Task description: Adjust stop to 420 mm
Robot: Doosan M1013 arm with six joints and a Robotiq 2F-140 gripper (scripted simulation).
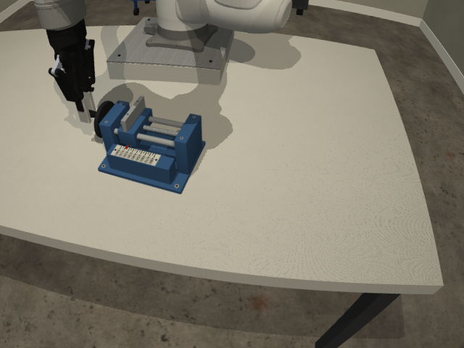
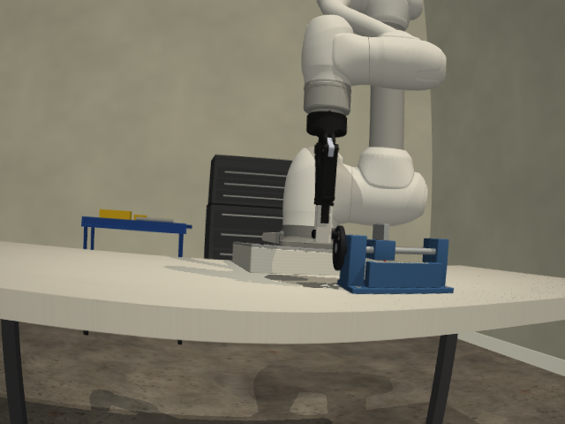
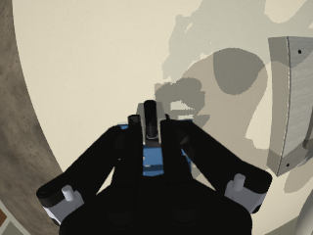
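A blue stop fixture [image 1: 149, 168] [image 2: 401, 274] stands on the table, left of the middle. It has a black handwheel [image 1: 101, 119] [image 2: 338, 247] at its left end. A grey stop plate [image 1: 131, 114] sits on the rods near the handwheel end. The red pointer [image 1: 127, 147] stands near the left end of the white scale [image 1: 139, 155]. My gripper [image 1: 86, 112] [image 2: 323, 230] [image 3: 150, 112] points down beside the wheel. It is shut on the wheel's small black crank handle [image 1: 92, 112] [image 3: 151, 116].
The robot's grey base plate [image 1: 168, 71] [image 2: 274, 260] [image 3: 290, 105] stands just behind the fixture. A small blue table [image 2: 137, 225] and a dark cabinet [image 2: 241, 200] stand in the background. The table's left edge is well to the left of the gripper.
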